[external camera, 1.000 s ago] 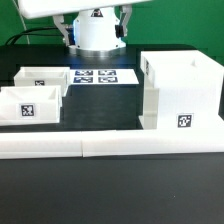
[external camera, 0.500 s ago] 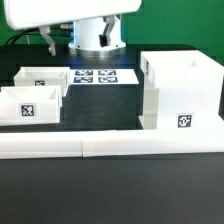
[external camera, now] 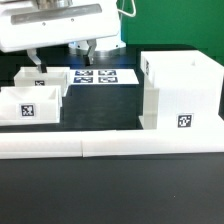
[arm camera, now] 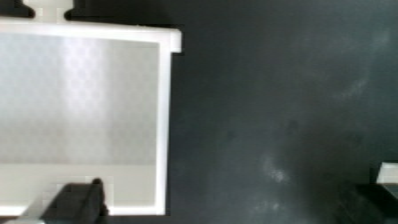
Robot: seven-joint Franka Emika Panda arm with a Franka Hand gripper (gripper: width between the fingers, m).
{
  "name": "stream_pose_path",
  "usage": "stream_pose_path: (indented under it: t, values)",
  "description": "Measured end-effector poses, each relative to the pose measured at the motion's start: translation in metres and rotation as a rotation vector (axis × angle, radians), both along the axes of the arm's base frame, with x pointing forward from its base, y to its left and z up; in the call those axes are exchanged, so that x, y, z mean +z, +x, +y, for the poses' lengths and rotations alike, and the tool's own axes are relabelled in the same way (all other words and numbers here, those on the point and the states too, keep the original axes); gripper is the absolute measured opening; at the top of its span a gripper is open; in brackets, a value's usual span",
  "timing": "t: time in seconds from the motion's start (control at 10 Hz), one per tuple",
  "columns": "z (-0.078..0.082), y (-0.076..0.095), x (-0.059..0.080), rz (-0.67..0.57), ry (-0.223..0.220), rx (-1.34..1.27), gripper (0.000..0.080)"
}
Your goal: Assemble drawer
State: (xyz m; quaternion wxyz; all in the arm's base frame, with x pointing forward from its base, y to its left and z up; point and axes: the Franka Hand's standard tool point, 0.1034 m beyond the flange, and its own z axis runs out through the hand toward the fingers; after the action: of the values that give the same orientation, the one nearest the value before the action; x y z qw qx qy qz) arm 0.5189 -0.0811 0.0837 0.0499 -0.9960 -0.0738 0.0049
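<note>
The drawer's tall white open-fronted housing stands at the exterior view's right, with a square tag on its side. Two small white tagged trays sit at the left, a far one and a near one. My gripper hangs open and empty just above the far tray. In the wrist view one tray lies below me with its knob showing. My gripper straddles the tray's side wall. One dark finger is over the tray's inside and the other is over the black table.
The marker board lies flat between the trays and the housing. A long low white barrier wall runs across the front. The robot base stands behind the marker board.
My hand has come down and moved toward the exterior view's left, from above the marker board to above the far tray. The trays and housing have not moved.
</note>
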Motion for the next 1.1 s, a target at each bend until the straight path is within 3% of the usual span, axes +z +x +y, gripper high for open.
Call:
stream_pose_path:
  t: [0.4,0.6,1.1]
  values:
    - [-0.006,-0.006,-0.007,0.020,0.010,-0.037,0.0649]
    - [-0.008,-0.018,-0.028,0.033,-0.009,-0.065,0.0649]
    - [-0.015,-0.023,-0.065,0.020,-0.057,-0.073,0.0649]
